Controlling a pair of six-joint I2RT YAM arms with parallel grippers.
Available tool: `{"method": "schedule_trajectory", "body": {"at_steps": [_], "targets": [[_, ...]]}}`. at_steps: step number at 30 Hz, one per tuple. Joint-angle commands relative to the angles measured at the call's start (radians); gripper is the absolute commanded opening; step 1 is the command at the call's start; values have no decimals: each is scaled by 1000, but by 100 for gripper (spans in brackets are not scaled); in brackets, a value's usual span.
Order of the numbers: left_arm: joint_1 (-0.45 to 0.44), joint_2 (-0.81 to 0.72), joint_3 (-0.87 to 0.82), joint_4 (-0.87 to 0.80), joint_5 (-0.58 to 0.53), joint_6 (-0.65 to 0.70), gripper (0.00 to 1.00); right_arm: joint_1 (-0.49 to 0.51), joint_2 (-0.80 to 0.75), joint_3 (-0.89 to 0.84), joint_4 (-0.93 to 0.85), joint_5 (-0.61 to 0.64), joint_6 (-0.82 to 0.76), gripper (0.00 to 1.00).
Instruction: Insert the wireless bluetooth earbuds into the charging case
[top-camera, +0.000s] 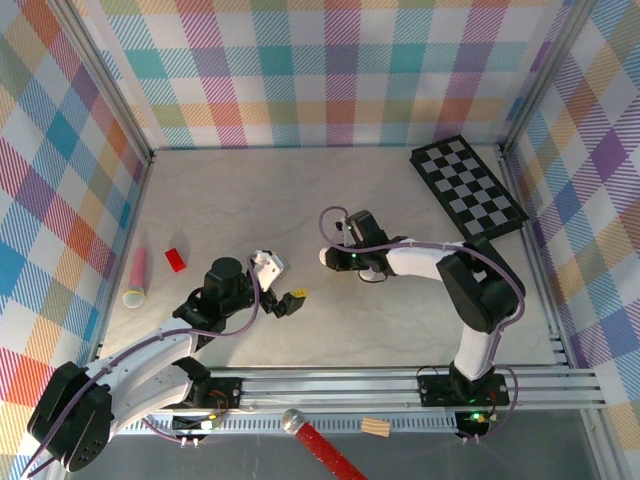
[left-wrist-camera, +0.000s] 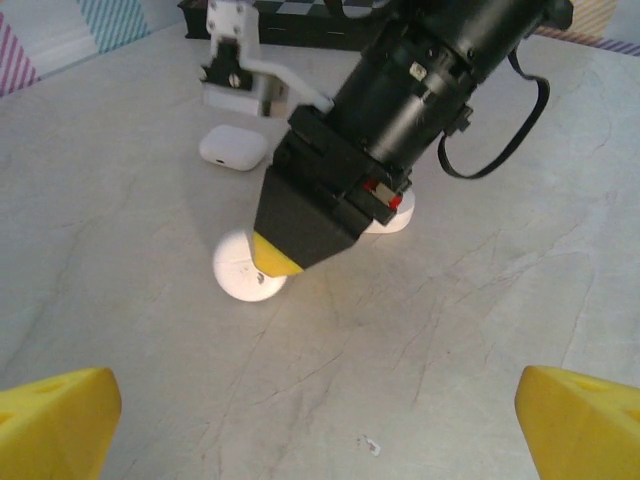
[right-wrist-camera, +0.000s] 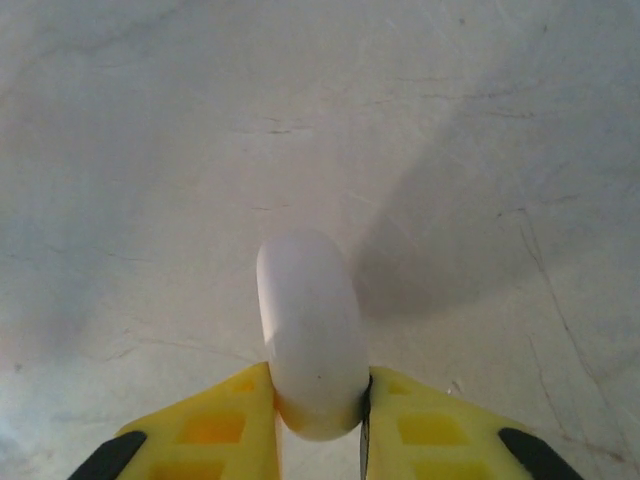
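Plastic looks slick and light: my right gripper (right-wrist-camera: 318, 385) pinches what is probably a charging case (right-wrist-camera: 308, 315) across its broad sides; left gripper (left-wrist-camera: 320, 430) spread wide.

the walls (top-camera: 300, 70) are covered in a pastel plaid of pink, teal, yellow and purple. the table (top-camera: 400, 320) is marbled in pale grey. a board (top-camera: 468, 187) is chequered in black and white. the case (right-wrist-camera: 310, 330) is coloured white, the fingers (right-wrist-camera: 430, 425) yellow. a block (top-camera: 176, 259) is coloured red, a stick (top-camera: 137, 270) pink with a yellow-green tip.
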Motion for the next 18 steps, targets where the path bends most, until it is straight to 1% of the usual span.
{"method": "schedule_trajectory", "body": {"at_steps": [1,3,4,5,8,10,13,15,18], "targets": [[11,-21,0,17,-66,-5,100,4,-2,16,41,43,5,32],[24,-28,-9,41,-115,-32,100,4,-40,6,36,75,-16,43],[34,-34,-18,57,-156,-54,100,3,-66,-1,32,88,-38,52],[44,-39,-25,74,-192,-65,100,0,-88,-5,24,96,-55,58],[79,-47,-45,120,-314,-101,100,-12,-180,-22,-6,147,-112,70],[110,-48,-48,134,-366,-119,100,-32,-257,-48,-13,174,-144,79],[160,-48,-56,150,-445,-134,100,-78,-389,-112,1,220,-214,88],[204,-24,-81,208,-480,-129,100,-125,-476,-174,36,267,-262,94],[289,44,-107,289,-475,-135,100,-223,-596,-264,72,304,-334,99]]}}
